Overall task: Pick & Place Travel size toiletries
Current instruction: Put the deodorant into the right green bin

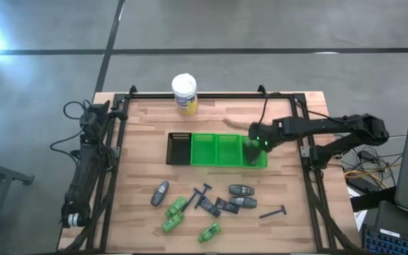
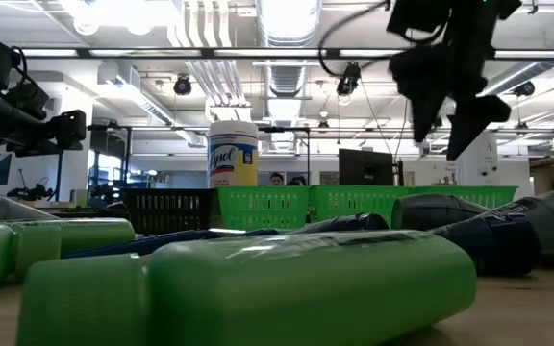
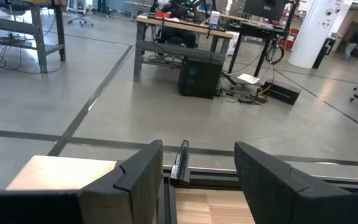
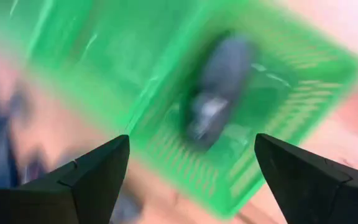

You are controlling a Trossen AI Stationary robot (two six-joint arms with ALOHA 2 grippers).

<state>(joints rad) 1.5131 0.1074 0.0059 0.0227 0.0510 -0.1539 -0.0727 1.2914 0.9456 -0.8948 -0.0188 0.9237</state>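
From above, the wooden bench (image 1: 140,177) holds a row of bins in its middle: a black bin (image 1: 179,149) on the left end, then green bins (image 1: 217,150). The right gripper (image 1: 255,145) hangs over the green bin at the right end of the row. A yellow jar (image 1: 184,94) with a white lid stands at the far edge of the bench. The toiletries lie near the front edge: green bottles (image 1: 175,207), a grey tube (image 1: 161,192), more grey tubes (image 1: 242,190), dark blue razors (image 1: 202,193) and one razor (image 1: 273,212) off to the right. The left arm (image 1: 83,177) waits along the left edge of the bench.

From the low view, a big green bottle (image 2: 287,284) lies right in front, with dark tubes (image 2: 508,226) behind it. The green bins (image 2: 354,204) stand farther back. The right gripper (image 2: 450,101) hangs above them with its fingers apart and nothing between them.

In the left wrist view, the left gripper (image 3: 194,177) has its fingers apart, over the bench edge.

In the right wrist view, the right gripper (image 4: 191,177) has its fingers wide apart. A grey tube (image 4: 219,87) lies inside the green bin (image 4: 303,87) beneath it.
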